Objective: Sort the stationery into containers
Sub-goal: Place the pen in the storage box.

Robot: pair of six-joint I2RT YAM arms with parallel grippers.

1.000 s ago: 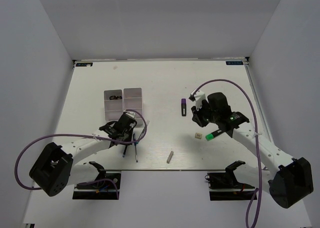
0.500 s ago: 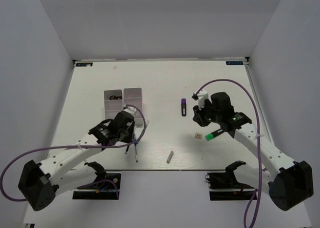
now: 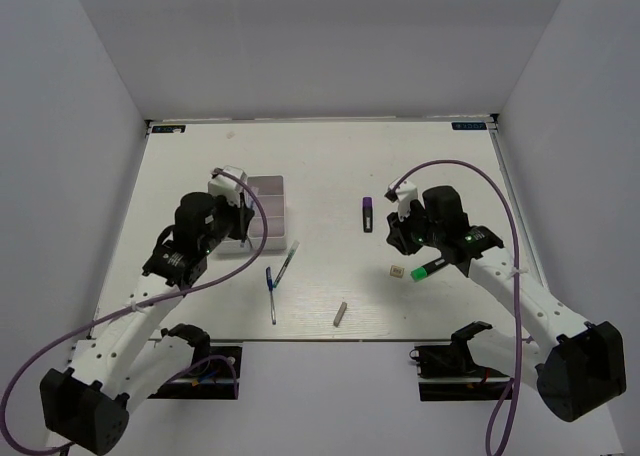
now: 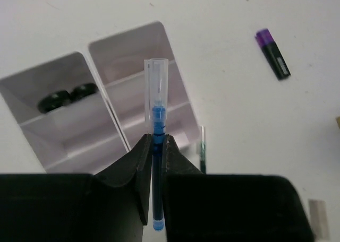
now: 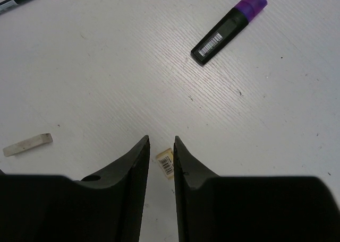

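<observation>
While our left gripper (image 4: pixel 154 146) pinches a blue pen (image 4: pixel 157 114) above the right column of the tray (image 4: pixel 127 56), our right gripper (image 5: pixel 161 144) hangs barely parted and empty over the beige cube (image 5: pixel 166 162), with open table (image 5: pixel 106 67) between it and the purple marker (image 5: pixel 228 27).

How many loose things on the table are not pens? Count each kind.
Markers: 2 (purple marker, green marker)
Cube: 1
Stick: 1
Total: 4
</observation>
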